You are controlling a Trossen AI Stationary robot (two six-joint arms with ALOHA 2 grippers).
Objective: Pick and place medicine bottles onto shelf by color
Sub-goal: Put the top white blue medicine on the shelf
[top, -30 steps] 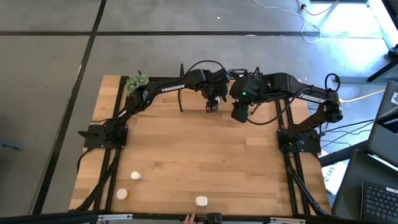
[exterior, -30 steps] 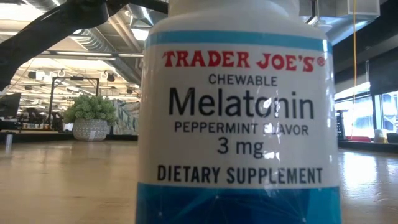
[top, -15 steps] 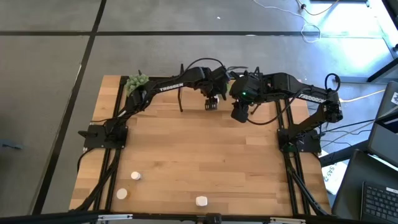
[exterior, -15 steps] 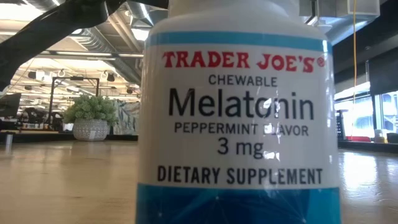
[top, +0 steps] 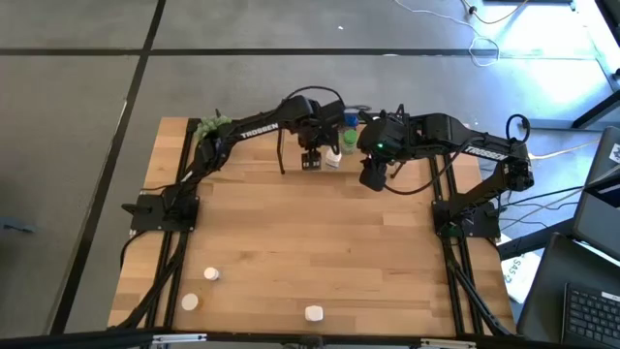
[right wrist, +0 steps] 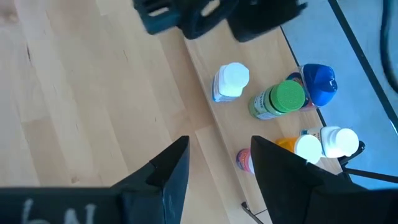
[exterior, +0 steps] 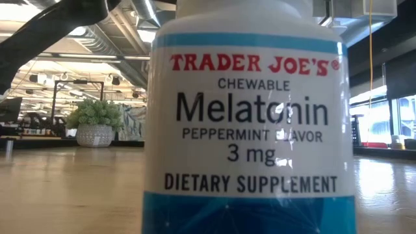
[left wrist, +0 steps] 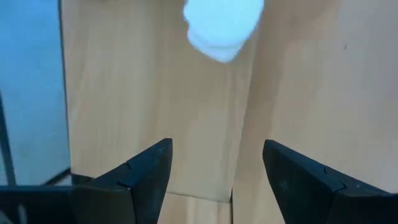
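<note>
My left gripper [top: 311,160] hangs open and pointing down over the shelf [top: 291,153] at the table's far side, with nothing between its fingers [left wrist: 149,171]. A white-capped bottle [top: 332,158] [left wrist: 222,25] stands on the shelf board just right of it. Behind that bottle stand a green-capped bottle [right wrist: 283,98], a blue-capped one [right wrist: 318,84], an orange one [right wrist: 297,148], a white one [right wrist: 339,140] and a pink one [right wrist: 244,160]. My right gripper [top: 373,179] [right wrist: 217,165] waits open above the shelf's right part. A white bottle [top: 314,313] [exterior: 247,117] stands at the near edge.
Two more small white bottles [top: 211,274] [top: 191,301] stand on the table near its front left. A green plant ball [top: 213,126] [exterior: 95,120] sits at the far left corner. The shelf's black upright [top: 281,150] rises just left of my left gripper.
My left gripper has gone up and toward the table's left, tipping as it went. The white-capped bottle that it stood over now shows uncovered on the shelf, just right of the gripper. My right arm has kept still.
</note>
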